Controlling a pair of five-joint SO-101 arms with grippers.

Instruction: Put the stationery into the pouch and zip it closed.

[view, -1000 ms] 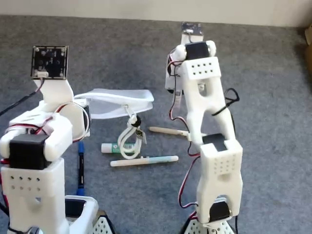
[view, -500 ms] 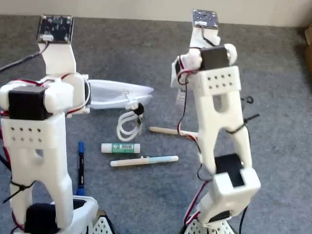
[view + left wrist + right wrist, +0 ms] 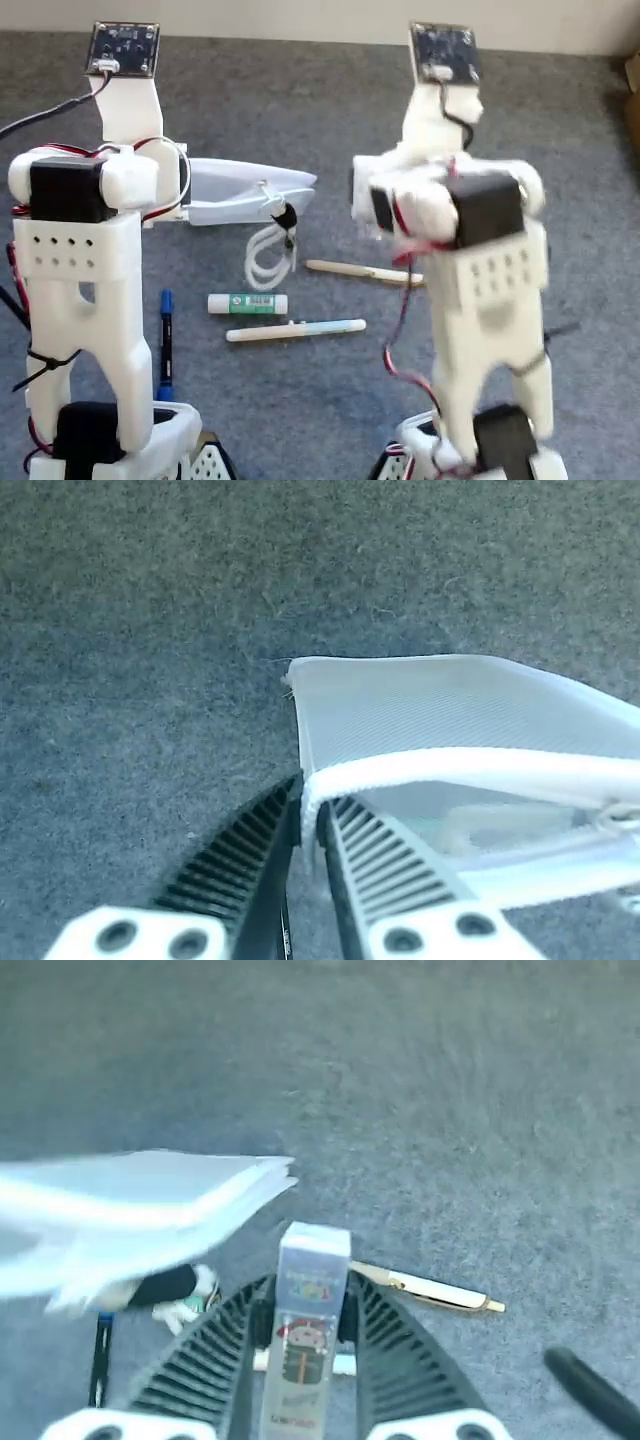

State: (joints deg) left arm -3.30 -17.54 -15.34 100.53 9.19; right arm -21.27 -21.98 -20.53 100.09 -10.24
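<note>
Evidently mid-loading, the left gripper [image 3: 308,798] has its jaws pinched tight on the rim of the pouch [image 3: 450,715], which lies at twelve o'clock of the pale pen [image 3: 295,329], while the right gripper [image 3: 307,1292] clamps a small box [image 3: 300,1360] that likely next needs steering into the pouch's mouth.

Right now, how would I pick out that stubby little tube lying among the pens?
In the high view, find the white pouch and follow its looped white cord toward the near edge. Just past the loop lies the tube, beside a long pale pen. Unlike the long thin pens around it, it is short and thick, white with a green band.
</note>
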